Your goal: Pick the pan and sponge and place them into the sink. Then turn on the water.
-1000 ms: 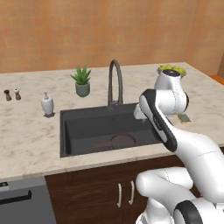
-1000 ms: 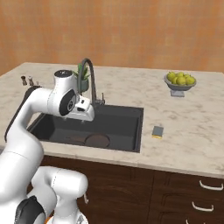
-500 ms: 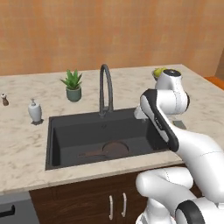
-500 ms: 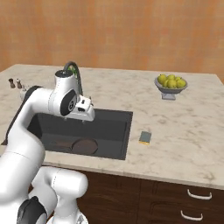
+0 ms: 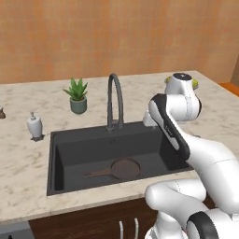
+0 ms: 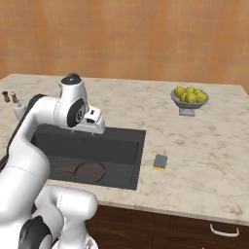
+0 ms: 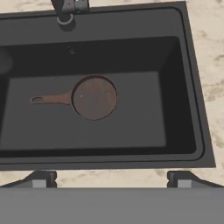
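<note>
Claw: gripper hangs high above the sink, its two dark tips spread far apart with nothing between them
Sink: sink, a dark grey basin sunk into the counter, lies directly under the hand
Pan: pan lies flat on the basin floor near the middle, its thin handle pointing away to the left in the hand view
Sponge: sponge rests on the counter just right of the sink's rim, dark face up, yellow edge toward the camera, well apart from the pan
Faucet: faucet, a tall dark arch, stands at the back rim of the sink; no stream shows from it
Counter: counter is pale marbled stone with a beige vein pattern, running wide on both sides of the basin
On the counter: potted plant and white soap dispenser left of the faucet; fruit bowl of yellow-green fruit toward the back right
Room: orange-brown wall behind; dark wood cabinets beneath the counter
</note>
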Controlling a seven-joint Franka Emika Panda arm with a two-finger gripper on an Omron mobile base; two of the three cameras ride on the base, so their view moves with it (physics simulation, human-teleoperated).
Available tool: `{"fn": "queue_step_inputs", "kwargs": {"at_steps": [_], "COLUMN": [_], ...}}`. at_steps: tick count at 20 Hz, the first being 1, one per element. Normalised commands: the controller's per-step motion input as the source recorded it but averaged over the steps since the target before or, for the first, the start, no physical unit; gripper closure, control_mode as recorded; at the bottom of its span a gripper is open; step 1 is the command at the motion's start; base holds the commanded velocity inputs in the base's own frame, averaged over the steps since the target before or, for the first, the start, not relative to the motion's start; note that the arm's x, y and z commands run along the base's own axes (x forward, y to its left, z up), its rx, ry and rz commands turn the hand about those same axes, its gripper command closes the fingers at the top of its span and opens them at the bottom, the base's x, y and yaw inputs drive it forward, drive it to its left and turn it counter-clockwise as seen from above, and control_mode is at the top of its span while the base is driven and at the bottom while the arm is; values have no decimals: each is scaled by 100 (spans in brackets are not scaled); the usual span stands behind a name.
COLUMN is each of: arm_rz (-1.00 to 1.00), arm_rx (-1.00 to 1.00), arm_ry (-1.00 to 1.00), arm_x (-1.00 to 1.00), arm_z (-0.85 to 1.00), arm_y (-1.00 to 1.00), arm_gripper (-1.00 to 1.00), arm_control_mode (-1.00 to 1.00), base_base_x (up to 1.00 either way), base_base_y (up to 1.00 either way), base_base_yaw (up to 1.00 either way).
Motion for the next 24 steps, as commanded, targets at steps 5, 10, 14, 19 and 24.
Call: {"fn": "queue_step_inputs", "kwargs": {"at_steps": [5,10,14,19,24], "arm_rz": [0,0,0,-5,-8], "arm_rx": [0,0,0,0,0], "arm_ry": [3,19,20,10,2], "arm_x": [2,15,13,23,18], "arm_z": [0,0,0,-13,-19], "arm_y": [-4,-62,-82,-71,-67], "arm_gripper": [-100,-100,-100,-100,-100], "arm_control_mode": [-100,-100,-100,-100,-100], "base_base_x": [1,0,0,0,0], "base_base_y": [-6,0,0,0,0], "base_base_yaw": [0,0,0,0,0]}}
